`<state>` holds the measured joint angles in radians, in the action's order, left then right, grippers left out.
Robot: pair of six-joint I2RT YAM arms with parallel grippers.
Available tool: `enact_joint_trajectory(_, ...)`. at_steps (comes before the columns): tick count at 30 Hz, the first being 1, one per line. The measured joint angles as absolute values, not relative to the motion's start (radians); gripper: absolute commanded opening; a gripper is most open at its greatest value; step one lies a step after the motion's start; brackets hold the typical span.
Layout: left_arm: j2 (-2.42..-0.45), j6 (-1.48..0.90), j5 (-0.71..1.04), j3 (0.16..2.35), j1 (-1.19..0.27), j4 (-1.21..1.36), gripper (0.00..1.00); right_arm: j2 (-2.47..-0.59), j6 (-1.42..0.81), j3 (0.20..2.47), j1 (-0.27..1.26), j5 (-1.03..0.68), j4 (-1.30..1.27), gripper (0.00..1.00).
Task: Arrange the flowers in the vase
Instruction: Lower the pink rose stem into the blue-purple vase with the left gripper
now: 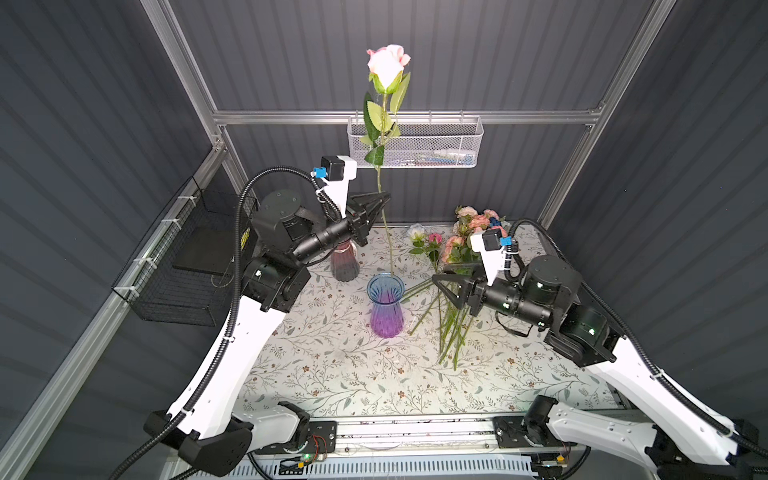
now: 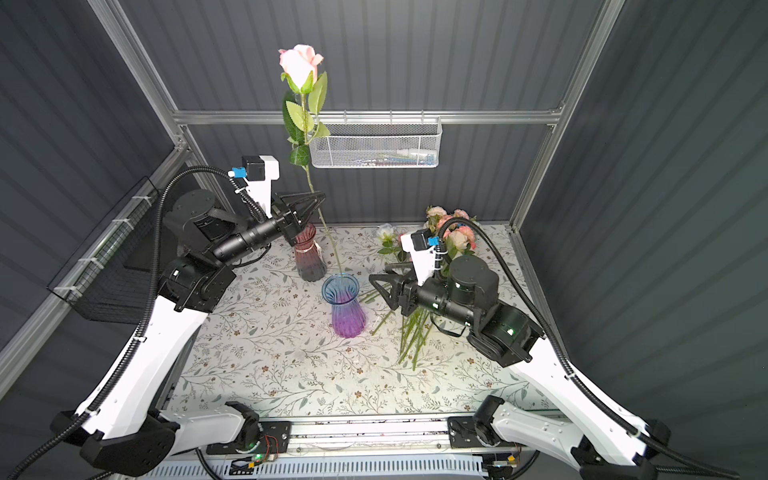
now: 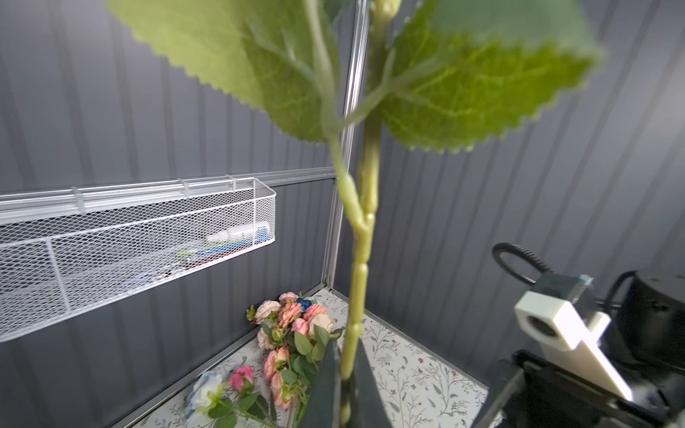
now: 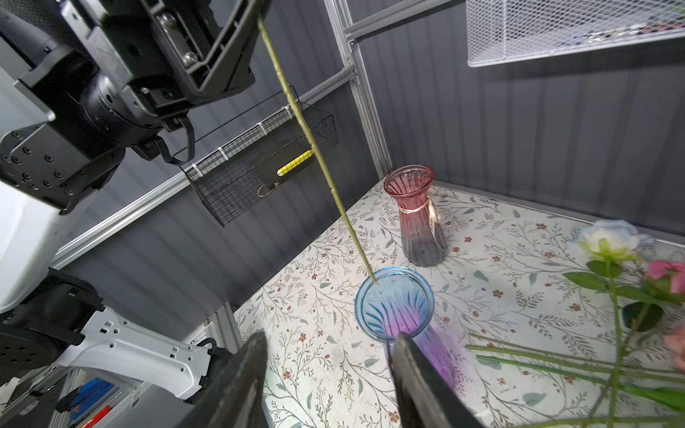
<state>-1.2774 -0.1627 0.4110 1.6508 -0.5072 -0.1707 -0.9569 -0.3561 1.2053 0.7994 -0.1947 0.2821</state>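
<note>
Left gripper (image 1: 383, 198) is clamped mid-stem on the pink rose (image 1: 388, 62), stem near-upright, tip right at the rim of the blue vase (image 1: 386, 316) below, so probably straight down. Right gripper (image 1: 445, 291) hangs beside the vase, jaws apart, empty; other flowers (image 1: 465, 249) lie further right.

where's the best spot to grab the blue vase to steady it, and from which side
Probably grip the blue vase at the narrowing just under its flared rim, coming in level from the right, where the open right gripper faces it. It stands upright, and the rose stem in the shut left gripper ends at its mouth, so the top is taken.
</note>
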Motion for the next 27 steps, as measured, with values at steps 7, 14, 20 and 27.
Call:
enact_joint_trajectory(7,-1.298,-0.137,0.336,1.473,-0.507,-0.120,0.00,-0.915,-0.355,1.175,0.799,-0.141,0.324,0.59)
enact_joint_trajectory(14,-1.298,-0.173,0.278,1.215,-0.507,-0.020,0.00,-0.899,-0.355,1.161,0.799,-0.107,0.355,0.61)
enact_joint_trajectory(20,-1.283,-0.233,0.242,1.098,-0.507,0.030,0.29,-0.893,-0.356,1.132,0.797,-0.084,0.375,0.65)
enact_joint_trajectory(27,-1.207,-0.283,0.191,1.065,-0.507,0.050,0.61,-0.891,-0.360,1.124,0.785,-0.078,0.375,0.67)
